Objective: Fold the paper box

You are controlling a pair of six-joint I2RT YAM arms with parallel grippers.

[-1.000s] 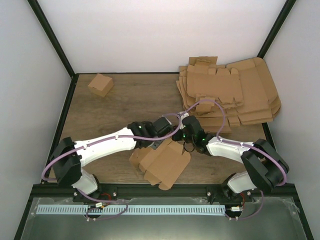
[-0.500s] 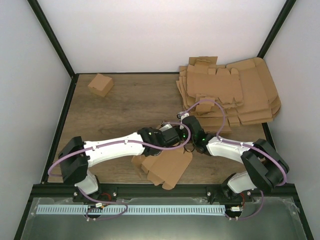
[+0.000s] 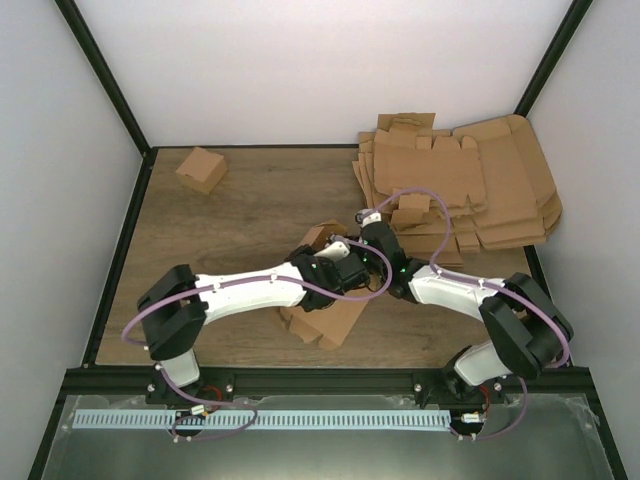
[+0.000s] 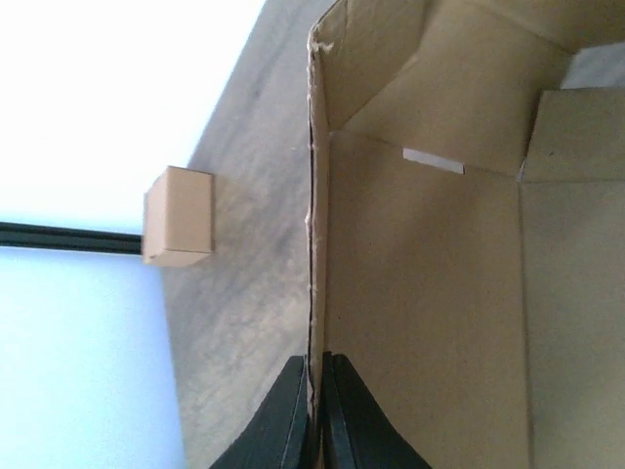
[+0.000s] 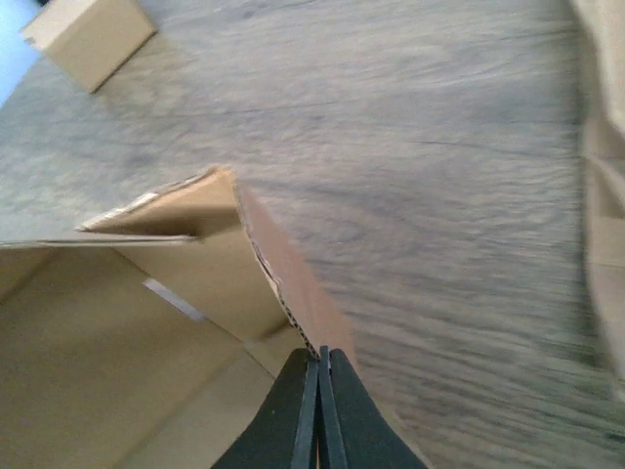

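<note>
The paper box (image 3: 325, 318) is a brown cardboard piece, partly folded, at the table's near middle, with one wall standing up at its far side. My left gripper (image 3: 338, 263) is shut on the edge of an upright wall. In the left wrist view that wall (image 4: 314, 244) runs straight into the left gripper (image 4: 317, 369), and the box's inner floor (image 4: 430, 313) lies to its right. My right gripper (image 3: 362, 256) pinches another wall. The right wrist view shows the right gripper (image 5: 319, 358) shut on that wall's corrugated edge (image 5: 283, 278).
A small, fully folded brown box (image 3: 201, 168) sits at the far left, also seen as the small box (image 4: 179, 216) and the small box (image 5: 88, 37). A stack of flat cardboard blanks (image 3: 470, 185) fills the far right corner. Both arms cross close together over the table's middle.
My left arm reached slightly farther, and its gripper closed on a box wall. The box shifted away from the near edge and a wall rose. The right gripper stayed shut.
</note>
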